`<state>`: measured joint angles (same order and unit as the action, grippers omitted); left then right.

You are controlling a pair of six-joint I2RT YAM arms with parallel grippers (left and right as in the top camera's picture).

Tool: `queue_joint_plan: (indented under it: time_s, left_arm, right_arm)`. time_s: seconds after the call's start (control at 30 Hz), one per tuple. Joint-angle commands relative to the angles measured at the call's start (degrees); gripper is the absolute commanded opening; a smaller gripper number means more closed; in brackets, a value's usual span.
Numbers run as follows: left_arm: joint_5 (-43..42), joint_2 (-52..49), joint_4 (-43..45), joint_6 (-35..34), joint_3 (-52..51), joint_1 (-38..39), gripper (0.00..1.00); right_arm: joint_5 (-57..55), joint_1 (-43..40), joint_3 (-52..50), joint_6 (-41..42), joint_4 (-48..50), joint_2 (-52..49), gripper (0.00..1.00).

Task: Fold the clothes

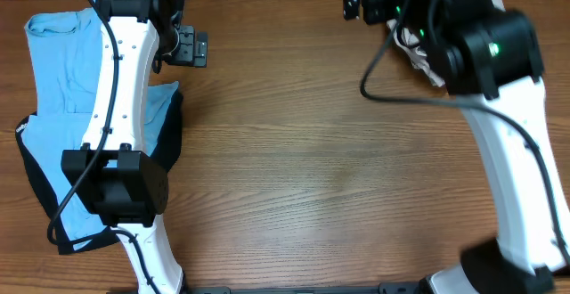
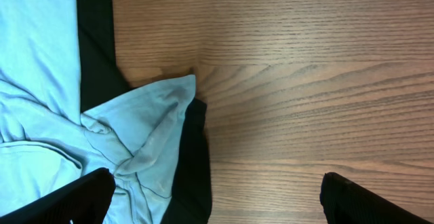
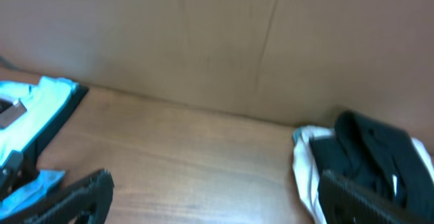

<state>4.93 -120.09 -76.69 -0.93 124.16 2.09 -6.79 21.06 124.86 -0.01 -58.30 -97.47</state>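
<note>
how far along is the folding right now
Looks partly done: a light-blue shirt lies over a black shirt on the left side, loosely stacked with a rumpled corner. Nothing is in hand; the left gripper and right gripper are both open and empty. Left to do: the light-blue and black shirts on the left.

No readable text, brand, number or sign in any view. Light-blue shirt [image 1: 62,62]: plain. Black shirt [image 3: 373,153]: plain where it shows. Table [image 1: 312,151]: bare wood grain. Left arm [image 1: 125,71] and right arm [image 1: 517,125]: no legible markings.
</note>
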Motion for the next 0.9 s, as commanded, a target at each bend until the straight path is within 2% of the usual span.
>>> queue_joint_plan:
  time_s: [0.0,0.23,0.43,0.67,0.87]
  left_arm:
    - [-0.5,-0.8,0.1,0.5,0.7,-0.7,1.00]
    - [-0.5,-0.8,0.1,0.5,0.7,-0.7,1.00]
    - [-0.5,-0.8,0.1,0.5,0.7,-0.7,1.00]
    - [-0.5,-0.8,0.1,0.5,0.7,-0.7,1.00]
    - [-0.5,-0.8,0.1,0.5,0.7,-0.7,1.00]
  right_arm:
    - [-0.2,0.1,-13.4,0.3,7.3,11.2,1.00]
    - [0.1,-1.1,-42.8,0.9,25.6,29.4,1.00]
    - [4.5,-8.3,-68.0,10.9,37.6,46.4,1.00]
    - [3.9,-11.5,-89.6,11.6,43.5,65.4,1.00]
    - [4.0,-13.8,-101.0,11.6,44.6,77.0,1.00]
